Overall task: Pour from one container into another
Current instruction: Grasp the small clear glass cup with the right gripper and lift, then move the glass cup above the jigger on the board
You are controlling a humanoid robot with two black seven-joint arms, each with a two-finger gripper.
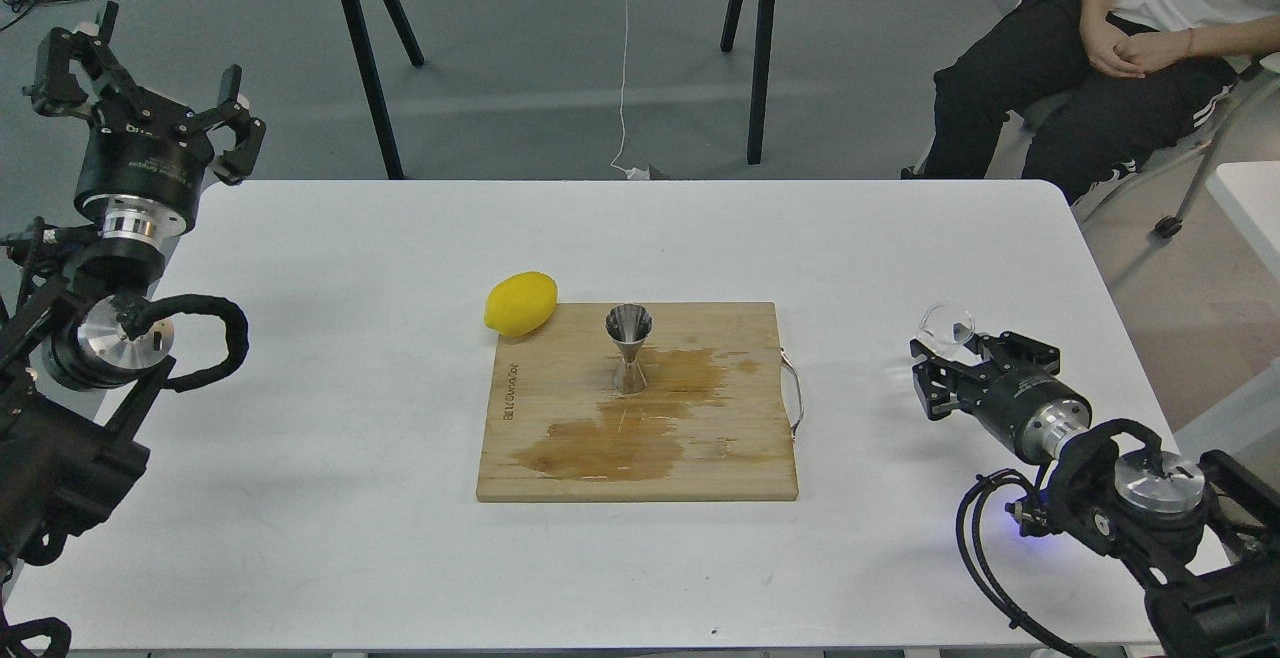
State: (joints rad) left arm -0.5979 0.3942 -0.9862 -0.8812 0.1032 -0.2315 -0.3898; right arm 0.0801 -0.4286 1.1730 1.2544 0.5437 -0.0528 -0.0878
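The steel jigger (629,348) stands upright near the middle of the wooden cutting board (640,458). The small clear glass cup (946,326) is far to the right of the board, tilted, between the fingertips of my right gripper (955,346), which is shut on it just above the table. My left gripper (150,78) is raised beyond the table's far left corner, its fingers spread open with nothing between them.
A yellow lemon (520,303) lies at the board's far left corner. A wet stain (620,438) darkens the board in front of and beside the jigger. The board's metal handle (795,393) sticks out on its right side. A seated person (1100,48) is beyond the table's far right.
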